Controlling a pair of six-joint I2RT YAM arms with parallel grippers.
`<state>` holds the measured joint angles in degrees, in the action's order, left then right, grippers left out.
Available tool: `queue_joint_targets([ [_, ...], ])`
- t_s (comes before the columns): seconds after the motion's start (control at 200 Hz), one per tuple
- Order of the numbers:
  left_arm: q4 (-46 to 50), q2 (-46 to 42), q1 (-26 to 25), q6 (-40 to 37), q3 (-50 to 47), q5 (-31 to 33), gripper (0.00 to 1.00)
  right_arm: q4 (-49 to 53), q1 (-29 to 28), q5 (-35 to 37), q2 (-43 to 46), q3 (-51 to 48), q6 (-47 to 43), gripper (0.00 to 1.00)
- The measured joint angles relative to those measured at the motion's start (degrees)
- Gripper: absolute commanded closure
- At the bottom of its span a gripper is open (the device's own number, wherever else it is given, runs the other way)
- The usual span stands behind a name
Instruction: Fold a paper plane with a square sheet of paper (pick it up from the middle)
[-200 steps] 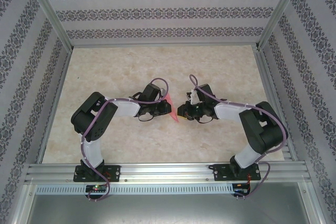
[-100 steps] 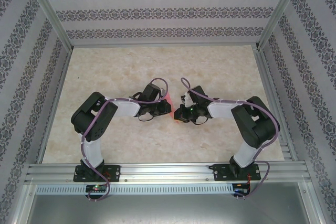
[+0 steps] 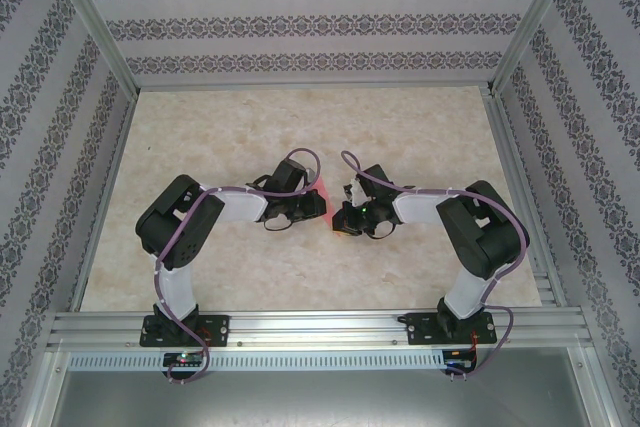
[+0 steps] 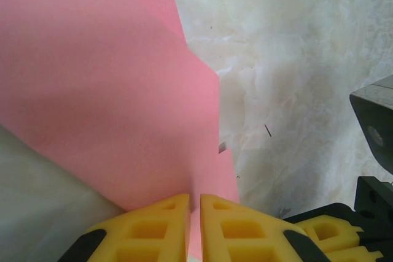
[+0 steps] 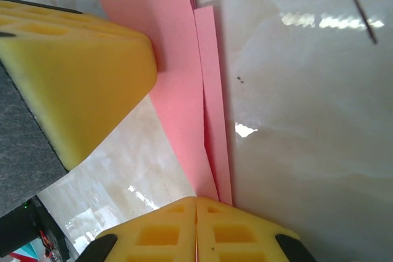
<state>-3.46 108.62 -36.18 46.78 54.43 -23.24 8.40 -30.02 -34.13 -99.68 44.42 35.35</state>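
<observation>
Top external: the paper sits mostly hidden between left gripper and right gripper, each pinching it

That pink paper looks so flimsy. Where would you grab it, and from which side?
Pinch an edge, one pad on each face, coming in edge-on from the side. The pink paper is a thin, layered sheet; the left gripper and right gripper each clamp an edge this way.

Beige marbled table; thin dark sliver lying on it.
</observation>
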Motion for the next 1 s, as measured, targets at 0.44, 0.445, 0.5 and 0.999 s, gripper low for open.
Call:
queue_joint_targets([
  [0.44, 1.86, 0.42, 0.0, 0.17, 1.14, 0.02, 0.85, 4.04, -0.37, 1.62, 1.68, 0.17, -1.38, 0.92],
  [0.445, 1.86, 0.42, 0.0, 0.17, 1.14, 0.02, 0.85, 4.02, -0.37, 1.62, 1.68, 0.13, -1.44, 0.92],
  [0.5, 1.86, 0.42, 0.0, 0.17, 1.14, 0.02, 0.85, 3.56, -0.37, 1.6, 1.64, -0.22, -1.66, 0.92],
  [0.999, 2.05, 0.48, 0.0, 0.2, 1.31, 0.0, 0.85, 1.84, -0.37, 2.32, 3.28, -2.84, -4.0, 0.93],
])
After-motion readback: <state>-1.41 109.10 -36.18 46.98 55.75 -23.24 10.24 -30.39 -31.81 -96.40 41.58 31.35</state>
